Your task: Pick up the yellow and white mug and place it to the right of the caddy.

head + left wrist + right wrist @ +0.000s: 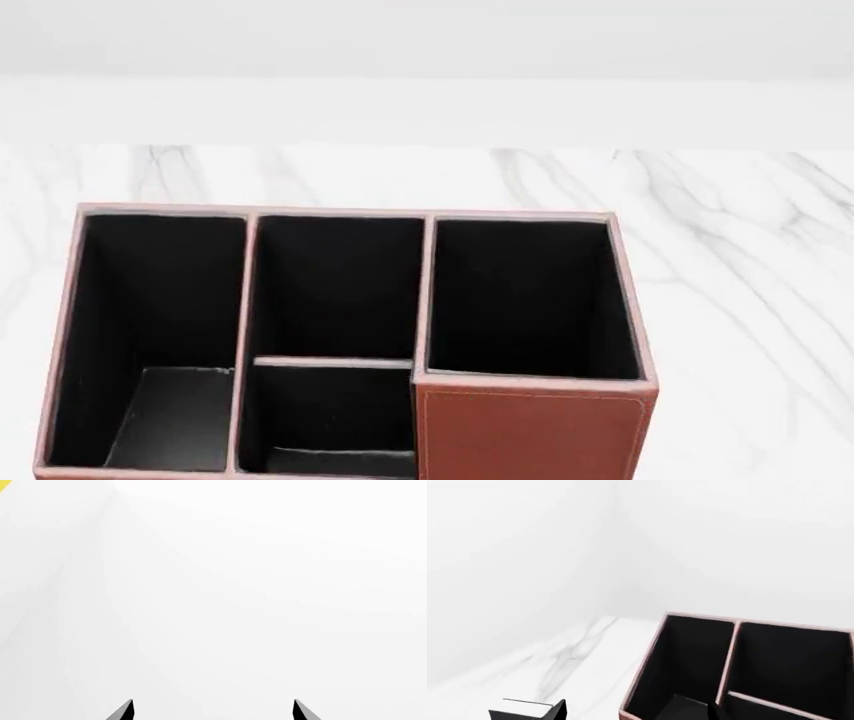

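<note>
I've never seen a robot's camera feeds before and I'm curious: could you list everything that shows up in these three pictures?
Reddish-brown leather-look rectangular caddy: one, black-lined, four compartments, on the marble surface, low centre-left of the head view; its corner also shows in the right wrist view.
White marble tabletop with grey veins: one, under and around the caddy.
Yellow sliver: one, at the very corner of the left wrist view; too little shows to say what it is.
Small black and white upright card: one, on the marble beside the caddy, right wrist view only.
Plain white wall: behind the table.
Left end effector: two dark fingertips, apart.
Right end effector: two dark fingertips, apart.
</note>
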Robot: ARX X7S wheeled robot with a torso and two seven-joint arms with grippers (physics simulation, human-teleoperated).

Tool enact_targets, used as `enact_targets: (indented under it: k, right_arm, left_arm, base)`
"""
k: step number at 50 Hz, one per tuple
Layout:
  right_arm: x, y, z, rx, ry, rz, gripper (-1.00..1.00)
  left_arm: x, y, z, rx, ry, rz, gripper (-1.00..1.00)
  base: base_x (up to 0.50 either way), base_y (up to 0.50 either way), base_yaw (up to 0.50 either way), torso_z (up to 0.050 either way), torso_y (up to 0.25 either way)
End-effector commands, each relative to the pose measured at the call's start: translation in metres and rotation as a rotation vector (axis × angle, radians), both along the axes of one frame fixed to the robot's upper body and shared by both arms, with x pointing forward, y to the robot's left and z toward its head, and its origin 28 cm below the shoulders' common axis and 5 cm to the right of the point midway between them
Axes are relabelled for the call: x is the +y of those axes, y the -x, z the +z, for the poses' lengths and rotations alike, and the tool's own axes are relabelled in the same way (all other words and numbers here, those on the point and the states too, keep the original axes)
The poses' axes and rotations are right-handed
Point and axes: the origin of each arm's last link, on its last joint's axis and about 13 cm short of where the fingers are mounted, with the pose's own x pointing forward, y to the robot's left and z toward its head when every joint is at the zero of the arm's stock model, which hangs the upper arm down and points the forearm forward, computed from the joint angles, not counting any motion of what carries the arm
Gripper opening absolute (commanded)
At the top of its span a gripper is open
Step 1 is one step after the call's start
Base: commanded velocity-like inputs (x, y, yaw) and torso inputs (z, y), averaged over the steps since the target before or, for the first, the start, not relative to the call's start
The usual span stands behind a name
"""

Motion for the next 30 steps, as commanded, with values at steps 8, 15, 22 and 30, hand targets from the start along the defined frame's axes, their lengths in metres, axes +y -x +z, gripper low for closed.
enact_targets:
  k: [8, 15, 22, 30]
  right_arm:
    - [0.013, 0.011, -0.024, 0.054, 0.047, 0.098, 1.0]
    - [0.019, 0.02, -0.034, 0.077, 0.056, 0.14, 1.0]
    - [0.023, 0.026, -0.038, 0.086, 0.036, 0.162, 1.0]
    - [0.028, 0.033, -0.047, 0.11, 0.035, 0.19, 1.0]
  left_arm:
    - [0.0, 0.0, 0.0, 0.001, -0.001, -0.002, 1.0]
    - [0.0, 0.0, 0.0, 0.002, -0.001, -0.002, 1.0]
    - [0.0, 0.0, 0.0, 0.002, 0.0, -0.003, 1.0]
    - [0.0, 0.0, 0.0, 0.001, 0.0, -0.003, 1.0]
  base:
    - [0.0, 0.0, 0.0, 0.0, 0.0]
    - [0.0, 0.0, 0.0, 0.0, 0.0]
    - [0.0, 0.0, 0.0, 0.0, 0.0]
    - [0.0, 0.0, 0.0, 0.0, 0.0]
